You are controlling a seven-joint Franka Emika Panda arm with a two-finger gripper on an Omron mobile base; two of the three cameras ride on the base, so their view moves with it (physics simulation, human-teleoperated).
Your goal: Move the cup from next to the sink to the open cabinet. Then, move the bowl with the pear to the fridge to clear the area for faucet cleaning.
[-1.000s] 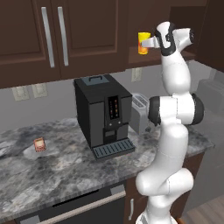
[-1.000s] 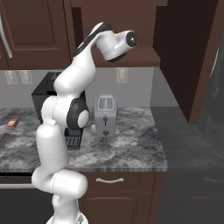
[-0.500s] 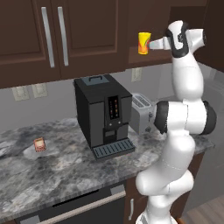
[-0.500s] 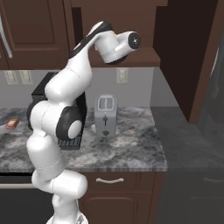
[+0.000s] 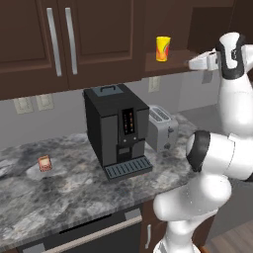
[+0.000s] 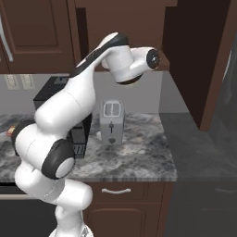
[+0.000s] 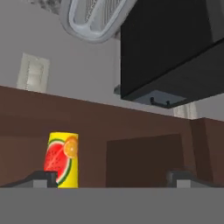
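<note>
Cup, a small yellow tumbler with a red-orange fruit pattern [image 5: 163, 48], stands upright on the bare shelf board of the open dark brown wooden wall cabinet [image 5: 170, 60], near the left end of that shelf in the left base view. The white robot arm with dark joints [image 5: 217, 163] reaches up to the height of the shelf, and its gripper [image 5: 193, 63] points toward the cup from the right, apart from it and not touching. In the hand view the cup [image 7: 61, 160] is upright at the lower left, just beside one dark finger tip [image 7: 41, 178], while the other tip is far over at the right, so the jaws are released and wide apart with nothing between them. Below the shelf, on the grey marbled stone counter [image 5: 69, 192], stand a tall black coffee machine [image 5: 116, 130] and just beside it a silver two-slot toaster [image 5: 161, 127]. A small red-labelled packet [image 5: 44, 163] lies on the counter, well apart to the left of the coffee machine. Closed dark cabinet doors with silver bar handles [image 5: 54, 34] hang to the left of the open compartment.
</note>
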